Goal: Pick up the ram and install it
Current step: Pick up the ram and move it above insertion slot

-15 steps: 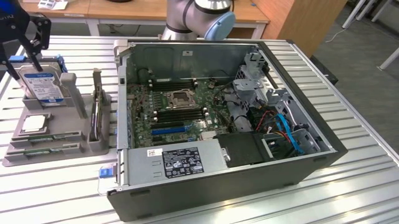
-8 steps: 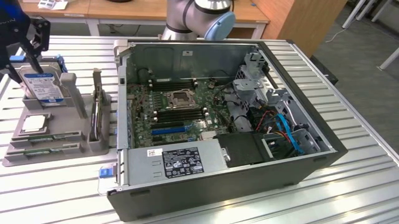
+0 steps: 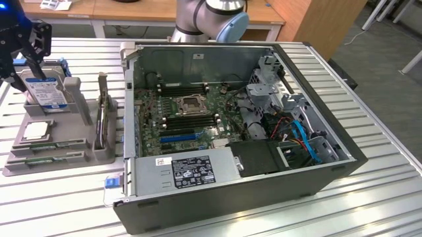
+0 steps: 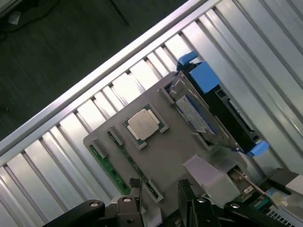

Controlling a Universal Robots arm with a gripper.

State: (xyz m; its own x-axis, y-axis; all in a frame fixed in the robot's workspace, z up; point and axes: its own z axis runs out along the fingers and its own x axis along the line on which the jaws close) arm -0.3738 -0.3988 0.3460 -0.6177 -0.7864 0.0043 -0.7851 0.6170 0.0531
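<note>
Over the grey parts tray [image 4: 170, 142] | step: approach for pick; ram [image 4: 110, 169] lay slotted | gripper [image 4: 161, 191] hovered, jaws part-spread, empty | next likely needed: jaws aligned astride the stick

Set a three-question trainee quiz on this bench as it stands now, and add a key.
1. True or false: the hand is gripping a long, narrow green ram stick.
2. Multiple choice: the square silver CPU chip lies A) in the grey plastic parts tray; B) inside the computer case; C) between the fingers of the hand.
3. Short answer: in the exterior view, which upright part in the tray stands closest to the hand?
Key: 1 false, the hand is open and empty. 2 A. 3 the silver hard drive with the blue label.
</note>
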